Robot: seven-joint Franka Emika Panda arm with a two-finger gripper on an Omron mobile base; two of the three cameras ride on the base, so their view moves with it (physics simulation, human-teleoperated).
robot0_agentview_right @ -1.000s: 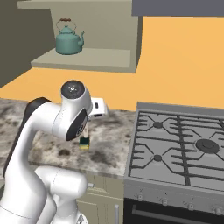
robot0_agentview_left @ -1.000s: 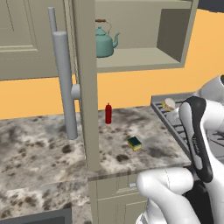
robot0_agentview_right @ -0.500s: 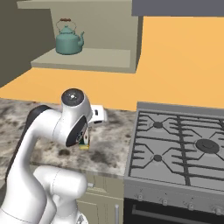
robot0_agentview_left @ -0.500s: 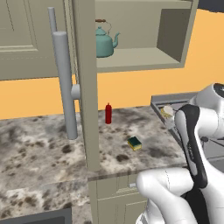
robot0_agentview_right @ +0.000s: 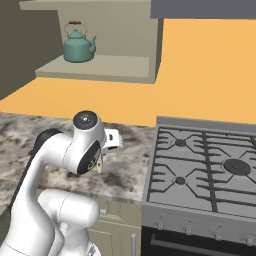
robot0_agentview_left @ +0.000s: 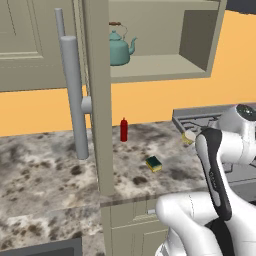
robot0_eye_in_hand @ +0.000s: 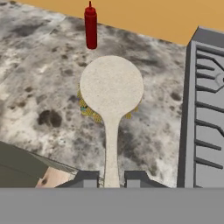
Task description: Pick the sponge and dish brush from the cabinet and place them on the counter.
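Dish brush [robot0_eye_in_hand: 111, 92] had a pale cream stick handle and round head, yellowish bristles poking out beneath it. Gripper [robot0_eye_in_hand: 111, 177] was clamped on the handle, which ran between the fingertips [robot0_eye_in_hand: 86, 177], head pointing away from the hand above the counter [robot0_eye_in_hand: 39, 78]. Red bottle [robot0_eye_in_hand: 90, 27] stood beyond the head. Stove [robot0_eye_in_hand: 205, 109] lay to the right. Sponge [robot0_agentview_left: 154, 163], yellow with green top, sat on the counter near the bottle. Cabinet [robot0_agentview_left: 150, 65] hung open with a teal kettle [robot0_agentview_left: 119, 46] inside.

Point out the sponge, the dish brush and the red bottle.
sponge [robot0_agentview_left: 154, 163], left base view, on its green top.
dish brush [robot0_eye_in_hand: 111, 85], hand view, on the round head's back.
red bottle [robot0_eye_in_hand: 90, 29], hand view, on its body.
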